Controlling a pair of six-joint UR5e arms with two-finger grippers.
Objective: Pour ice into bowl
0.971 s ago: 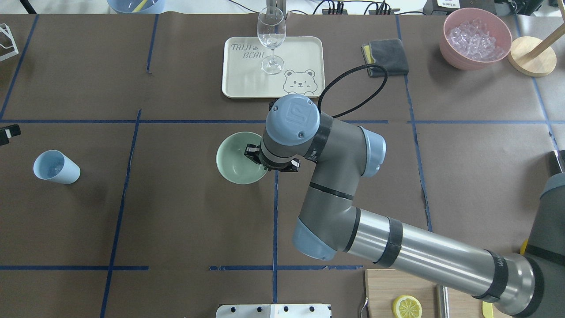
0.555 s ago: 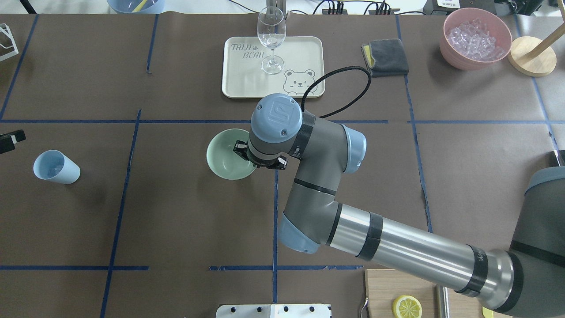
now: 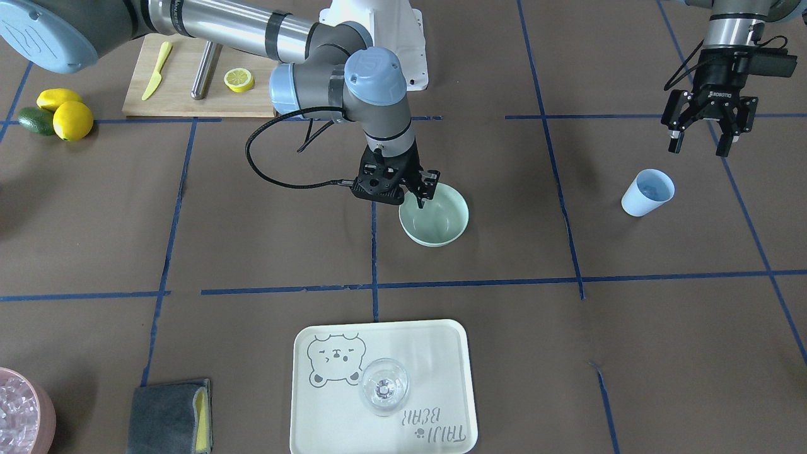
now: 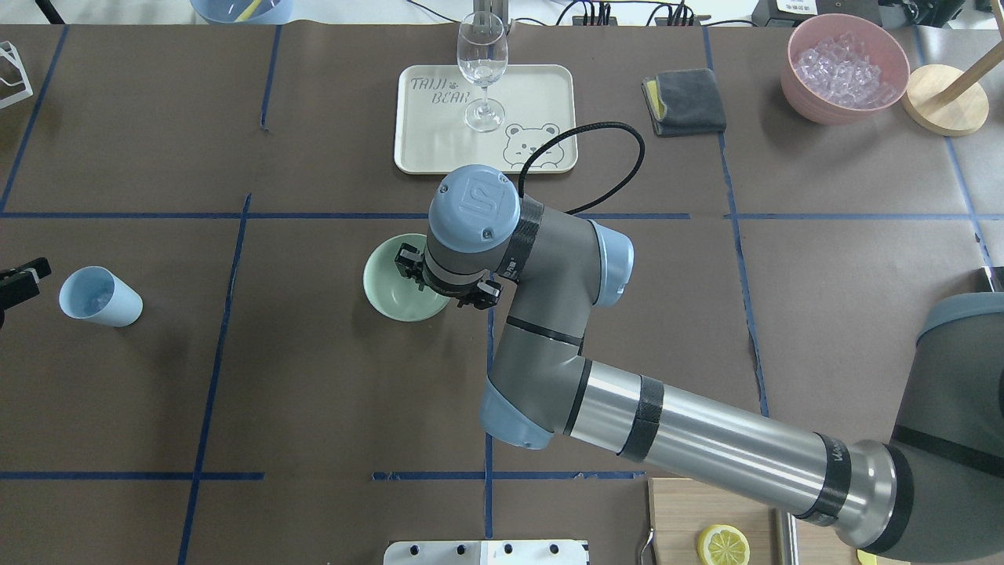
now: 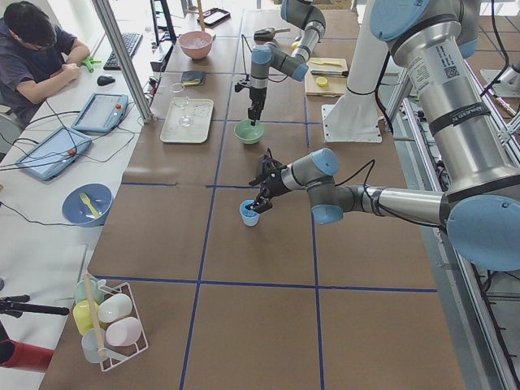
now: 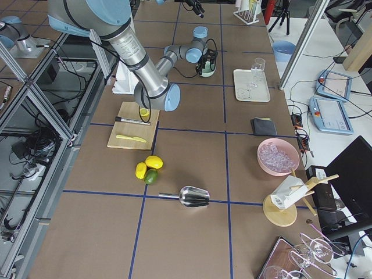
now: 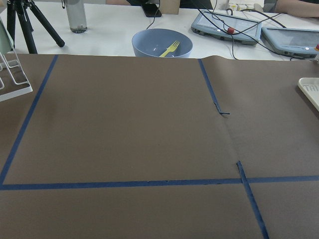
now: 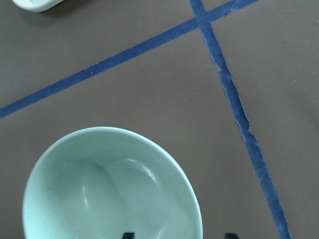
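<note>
In the overhead view, the right arm's wrist covers the near side of the bowl [image 4: 390, 286], but black parts of the gripper show around it. The left gripper [image 4: 17, 280] is cut off by the left edge. In the right wrist view, only two dark finger tips [image 8: 128, 235] show at the bottom edge. The pink tub [image 3: 24, 413] is cropped at the front view's corner.

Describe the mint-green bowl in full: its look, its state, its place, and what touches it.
The bowl is round, smooth and plain, pale mint green, upright and empty. It sits on the brown table paper beside a blue tape cross, between the tray and the robot. The right gripper is releasing its rim, one finger inside.
</note>
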